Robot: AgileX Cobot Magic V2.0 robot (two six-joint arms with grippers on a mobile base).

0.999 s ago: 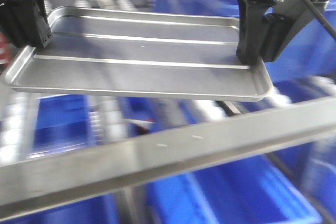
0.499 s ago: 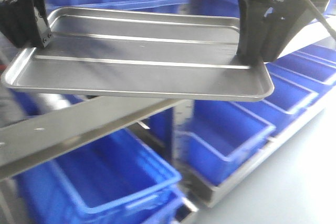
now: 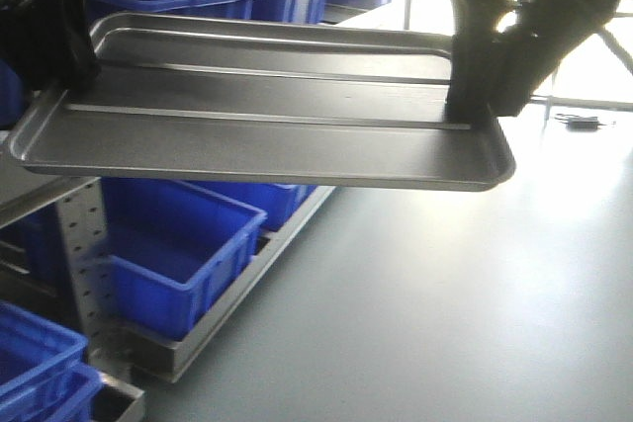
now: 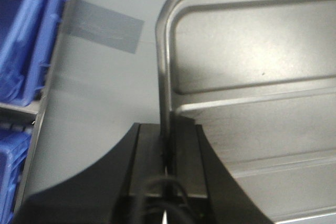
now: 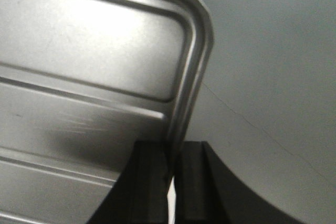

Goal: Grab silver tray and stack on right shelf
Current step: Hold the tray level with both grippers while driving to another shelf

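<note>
- The silver tray (image 3: 267, 126) hangs level in the air, with blue bins (image 3: 178, 244) under its left half and grey floor (image 3: 445, 303) under its right.
- The left gripper (image 4: 167, 148) points down and is clamped on the tray's left rim.
- The right gripper (image 5: 170, 156) points down and pinches the tray's right rim.

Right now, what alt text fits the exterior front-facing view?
A silver tray is held level in the air, with the left gripper and right gripper clamped on its two short ends. Below left, blue bins sit on a low rack; grey floor stretches right.
</note>
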